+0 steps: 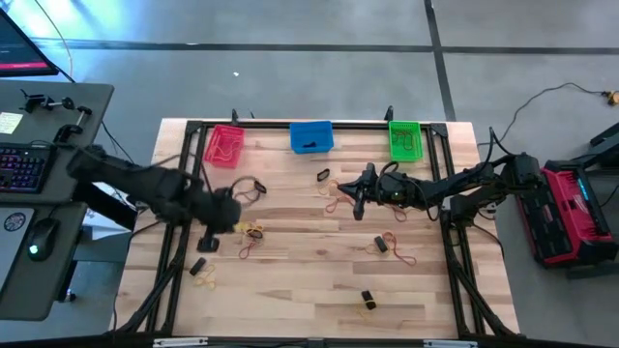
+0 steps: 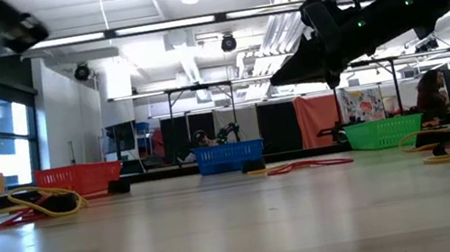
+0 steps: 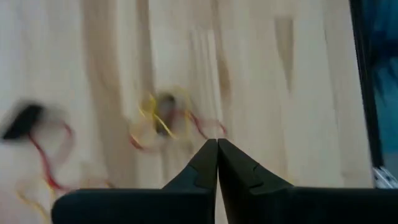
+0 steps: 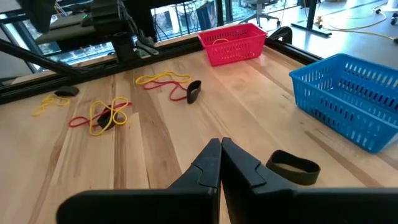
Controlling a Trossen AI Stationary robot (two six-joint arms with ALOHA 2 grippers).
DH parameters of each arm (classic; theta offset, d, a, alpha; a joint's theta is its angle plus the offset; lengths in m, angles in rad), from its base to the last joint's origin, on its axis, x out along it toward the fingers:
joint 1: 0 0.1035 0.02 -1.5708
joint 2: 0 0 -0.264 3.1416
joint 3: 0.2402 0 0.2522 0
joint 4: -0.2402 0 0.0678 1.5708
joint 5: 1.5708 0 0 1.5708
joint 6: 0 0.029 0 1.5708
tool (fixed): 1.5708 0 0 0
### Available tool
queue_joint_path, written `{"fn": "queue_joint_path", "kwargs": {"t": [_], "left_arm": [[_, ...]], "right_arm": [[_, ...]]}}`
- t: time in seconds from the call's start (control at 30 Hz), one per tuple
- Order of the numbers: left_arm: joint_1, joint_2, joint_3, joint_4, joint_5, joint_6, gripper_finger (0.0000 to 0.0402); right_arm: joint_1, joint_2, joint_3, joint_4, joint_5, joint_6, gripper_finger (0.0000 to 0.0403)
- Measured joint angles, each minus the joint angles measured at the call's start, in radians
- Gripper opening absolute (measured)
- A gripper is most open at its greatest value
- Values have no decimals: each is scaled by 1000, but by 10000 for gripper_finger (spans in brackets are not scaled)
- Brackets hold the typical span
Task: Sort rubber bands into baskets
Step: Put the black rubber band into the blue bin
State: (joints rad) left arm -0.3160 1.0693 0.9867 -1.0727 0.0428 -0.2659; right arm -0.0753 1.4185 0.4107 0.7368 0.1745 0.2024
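Note:
Three baskets stand along the table's far edge: red-pink (image 1: 224, 145), blue (image 1: 311, 136) and green (image 1: 405, 140). Rubber bands lie scattered on the wood. My left gripper (image 1: 232, 215) is shut and empty, raised over the table's left half, just short of a tangle of yellow, red and black bands (image 1: 253, 232), which also shows in the left wrist view (image 3: 163, 118). My right gripper (image 1: 356, 200) is shut and empty, above the table's middle and clear of the top in the low view (image 2: 281, 78). A black band (image 4: 293, 167) lies flat just beside its fingertips (image 4: 221, 142).
More bands lie loose: a black one (image 1: 322, 175) before the blue basket, red and yellow ones (image 1: 334, 200), black and red ones (image 1: 387, 247) at right, black and yellow ones (image 1: 368, 300) near the front and others (image 1: 201, 273) at left. A black frame (image 1: 440, 135) rims the table.

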Motion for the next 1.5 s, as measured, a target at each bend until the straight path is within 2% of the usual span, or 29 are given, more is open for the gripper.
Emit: {"fn": "queue_joint_path", "kwargs": {"t": [0.2,0.33,0.53,0.7,0.83,0.97,1.2,1.4,1.5], "left_arm": [[-161,103,0,-130,10,-385,0],[-260,189,0,-143,41,-605,3],[-372,320,0,-142,103,-803,38],[-413,410,0,-143,86,-901,76],[-422,468,0,-143,121,-955,100],[-425,510,0,-145,163,-981,119],[-432,578,0,-183,147,-1009,146],[-455,582,-98,-171,195,-1014,159],[-467,555,-160,-84,219,-1044,167]], "right_arm": [[0,0,0,-1,0,-1,0],[0,0,0,-9,0,-1,0],[0,0,0,-26,-1,-1,0],[0,0,0,-41,-12,-1,0],[0,0,0,-42,-48,-1,0],[1,0,0,-45,-63,-1,0],[42,0,0,-45,-63,-8,0],[82,0,0,-46,-63,-27,0],[94,0,0,-46,-63,-27,0]]}}
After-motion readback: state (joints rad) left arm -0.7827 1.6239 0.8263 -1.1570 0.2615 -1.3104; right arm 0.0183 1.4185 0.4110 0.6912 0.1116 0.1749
